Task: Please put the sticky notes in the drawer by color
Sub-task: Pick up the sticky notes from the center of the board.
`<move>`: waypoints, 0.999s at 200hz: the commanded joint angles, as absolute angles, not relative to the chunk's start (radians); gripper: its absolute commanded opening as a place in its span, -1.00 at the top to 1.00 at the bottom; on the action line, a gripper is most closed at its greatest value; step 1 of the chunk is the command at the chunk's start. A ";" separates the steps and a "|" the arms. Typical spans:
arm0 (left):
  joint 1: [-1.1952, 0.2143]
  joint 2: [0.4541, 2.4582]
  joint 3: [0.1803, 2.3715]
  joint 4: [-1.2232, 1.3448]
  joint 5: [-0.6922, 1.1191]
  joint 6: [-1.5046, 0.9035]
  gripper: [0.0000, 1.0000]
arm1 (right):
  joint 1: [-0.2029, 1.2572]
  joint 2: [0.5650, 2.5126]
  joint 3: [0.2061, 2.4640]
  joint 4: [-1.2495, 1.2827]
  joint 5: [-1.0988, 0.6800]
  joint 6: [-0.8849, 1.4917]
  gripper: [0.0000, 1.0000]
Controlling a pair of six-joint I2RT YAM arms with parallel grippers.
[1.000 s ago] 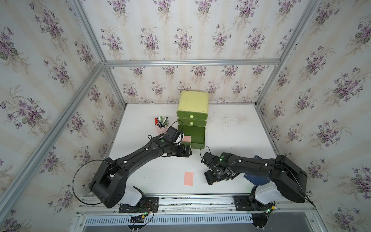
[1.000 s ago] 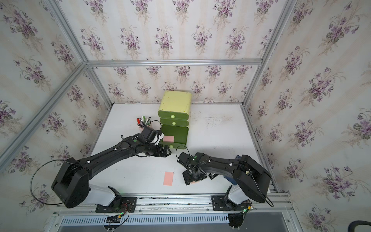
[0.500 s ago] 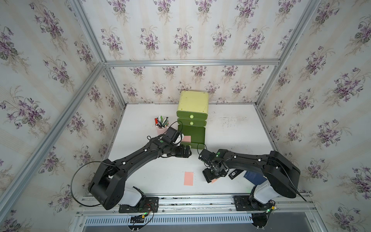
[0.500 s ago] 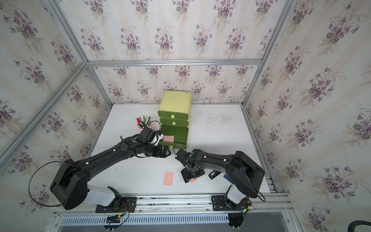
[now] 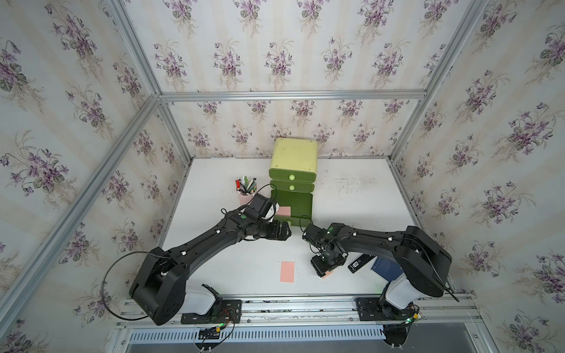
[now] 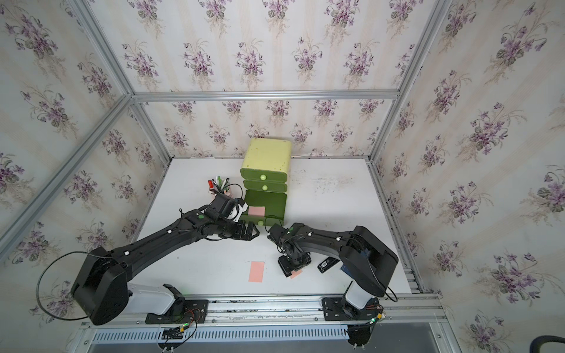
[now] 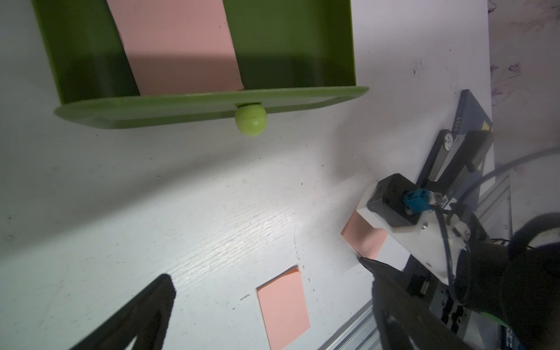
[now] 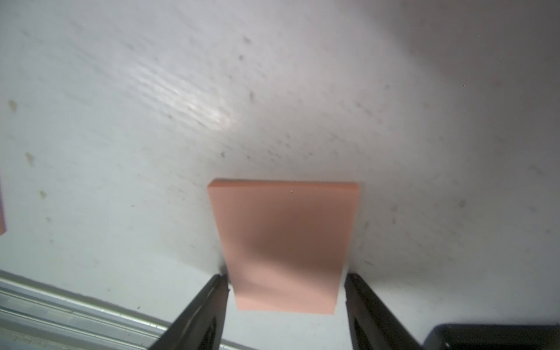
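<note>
R tool (image 8: 285, 276) straddles a pink sticky note (image 8: 285, 236) on the desk (image 8: 151, 121) — jaws at both edges, can't tell if pinching — L tool (image 5: 286, 233) gapes wide by the open bottom drawer (image 5: 301, 203) holding another pink note (image 5: 284, 211).

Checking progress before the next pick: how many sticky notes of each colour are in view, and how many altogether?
Pink: 3 (drawer note; loose note on the table; third note at the right gripper)
Yellow: 0 in view
Blue: 0 in view
Total: 3
</note>
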State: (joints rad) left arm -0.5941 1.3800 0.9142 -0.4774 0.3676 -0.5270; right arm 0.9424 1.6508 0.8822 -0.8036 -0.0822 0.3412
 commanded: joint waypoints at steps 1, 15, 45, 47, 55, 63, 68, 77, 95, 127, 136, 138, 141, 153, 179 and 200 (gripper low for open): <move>-0.593 1.365 0.907 -0.488 0.332 -0.520 -1.00 | 0.942 1.684 0.862 -0.721 -0.044 0.331 -0.32; -0.594 1.361 0.904 -0.492 0.325 -0.522 -1.00 | 0.942 1.684 0.861 -0.711 -0.039 0.332 -0.31; -0.594 1.358 0.905 -0.501 0.316 -0.522 -1.00 | 0.948 1.700 0.855 -0.679 -0.050 0.327 -0.27; -0.594 1.358 0.904 -0.501 0.315 -0.522 -1.00 | 0.948 1.702 0.855 -0.678 -0.051 0.326 -0.27; -0.594 1.356 0.903 -0.502 0.313 -0.522 -1.00 | 0.948 1.711 0.851 -0.672 -0.052 0.326 -0.23; -0.593 1.355 0.903 -0.505 0.312 -0.520 -1.00 | 0.948 1.722 0.848 -0.669 -0.056 0.324 -0.19; -0.593 1.355 0.902 -0.506 0.312 -0.521 -1.00 | 0.947 1.726 0.846 -0.664 -0.058 0.322 -0.16; -0.593 1.353 0.900 -0.507 0.311 -0.519 -1.00 | 0.948 1.727 0.839 -0.653 -0.054 0.322 -0.10; -0.592 1.355 0.901 -0.510 0.308 -0.517 -1.00 | 0.948 1.720 0.834 -0.636 -0.055 0.320 -0.04; -0.593 1.358 0.906 -0.513 0.316 -0.515 -1.00 | 0.948 1.688 0.878 -0.641 -0.048 0.314 0.11; -0.592 1.355 0.905 -0.515 0.314 -0.516 -1.00 | 0.948 1.671 0.897 -0.651 -0.043 0.311 0.11; -0.592 1.354 0.906 -0.516 0.314 -0.515 -1.00 | 0.948 1.668 0.902 -0.655 -0.042 0.309 0.11; -0.592 1.353 0.906 -0.517 0.312 -0.515 -1.00 | 0.948 1.662 0.910 -0.659 -0.040 0.307 0.12; -0.592 1.349 0.909 -0.522 0.307 -0.517 -1.00 | 0.946 1.647 0.945 -0.684 -0.020 0.298 0.12; -0.589 1.327 0.905 -0.521 0.311 -0.530 -1.00 | 0.942 1.624 1.035 -0.741 0.033 0.266 0.14; -0.583 1.303 0.904 -0.534 0.304 -0.532 -1.00 | 0.933 1.612 1.093 -0.778 0.061 0.236 0.14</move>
State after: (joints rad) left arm -0.5888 1.3273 0.9020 -0.5198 0.3172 -0.5274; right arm 0.9417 1.6241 1.0431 -0.7506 0.0025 0.2832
